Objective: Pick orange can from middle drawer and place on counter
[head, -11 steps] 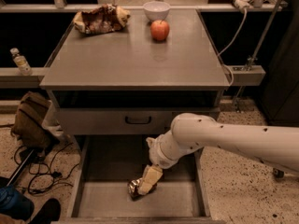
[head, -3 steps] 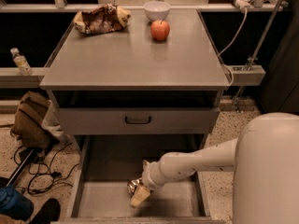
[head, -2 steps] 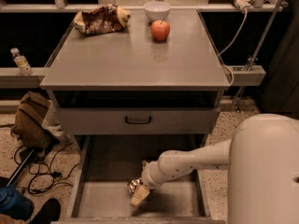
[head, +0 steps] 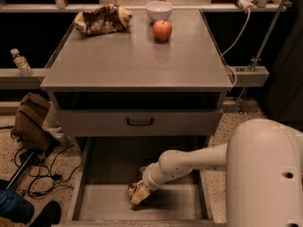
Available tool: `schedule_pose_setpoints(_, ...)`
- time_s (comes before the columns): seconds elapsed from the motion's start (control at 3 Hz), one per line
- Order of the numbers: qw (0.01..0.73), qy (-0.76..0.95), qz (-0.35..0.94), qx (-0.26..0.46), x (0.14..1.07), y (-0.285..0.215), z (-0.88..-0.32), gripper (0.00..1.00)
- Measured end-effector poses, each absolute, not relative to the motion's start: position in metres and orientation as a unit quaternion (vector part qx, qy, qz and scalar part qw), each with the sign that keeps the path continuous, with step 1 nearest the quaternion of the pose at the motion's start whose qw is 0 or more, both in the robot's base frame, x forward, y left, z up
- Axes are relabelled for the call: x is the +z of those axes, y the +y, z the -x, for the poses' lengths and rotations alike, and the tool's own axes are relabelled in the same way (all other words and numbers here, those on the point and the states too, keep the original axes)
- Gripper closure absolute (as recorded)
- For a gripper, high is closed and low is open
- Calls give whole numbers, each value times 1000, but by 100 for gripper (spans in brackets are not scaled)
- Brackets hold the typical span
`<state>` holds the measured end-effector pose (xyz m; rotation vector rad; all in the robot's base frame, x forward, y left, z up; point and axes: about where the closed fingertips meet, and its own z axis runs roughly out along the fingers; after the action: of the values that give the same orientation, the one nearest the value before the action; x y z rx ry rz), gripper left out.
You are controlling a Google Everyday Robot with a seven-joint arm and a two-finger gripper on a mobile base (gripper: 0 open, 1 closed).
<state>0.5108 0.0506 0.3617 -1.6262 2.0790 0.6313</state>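
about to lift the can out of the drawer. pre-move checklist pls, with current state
1. Middle drawer pulled out, floor exposed: ok.
2. Gripper down at the orange can, near the drawer's front: ok.
3. Firm hold on the can: cannot tell.
4. Bare landing spot on the counter: ok; snack bag, bowl and apple all sit at the back.
5. Lift path past the closed drawer front: probably ok, it lies farther back than the gripper.

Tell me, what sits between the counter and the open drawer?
A shut drawer front, per the camera view. The pincer is inside the open drawer, at the orange can.
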Motion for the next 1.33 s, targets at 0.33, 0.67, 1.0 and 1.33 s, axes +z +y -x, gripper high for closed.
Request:
schedule_pose_setpoints(0.33, 212, 748, 586, 228, 361, 51, -511, 41)
schedule_pose_setpoints(0.67, 212, 748, 586, 228, 361, 51, -511, 65)
schedule_pose_setpoints(1.0, 230, 746, 582, 228, 385, 49, -507, 88)
schedule_pose_setpoints(1.33, 248, 729, 593, 233, 446, 59, -497, 100)
